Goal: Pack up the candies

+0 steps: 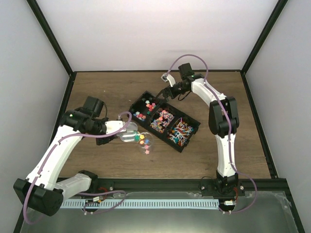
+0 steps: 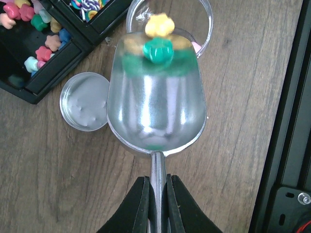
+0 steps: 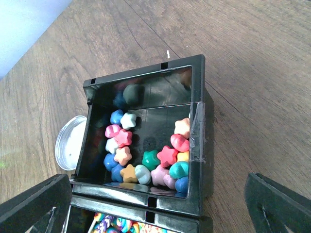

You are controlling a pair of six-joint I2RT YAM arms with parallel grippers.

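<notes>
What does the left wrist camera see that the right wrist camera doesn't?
Only the left wrist view: the left end effector shut on the handle of a shiny metal scoop, which carries a yellow star candy and a green star candy at the clear round jar.
Only the right wrist view: the right end effector, open and empty, looking into the whole star compartment.
Both: the black plastic tray with its star-shaped candies, the round silver lid beside it, and the brown wooden table.
</notes>
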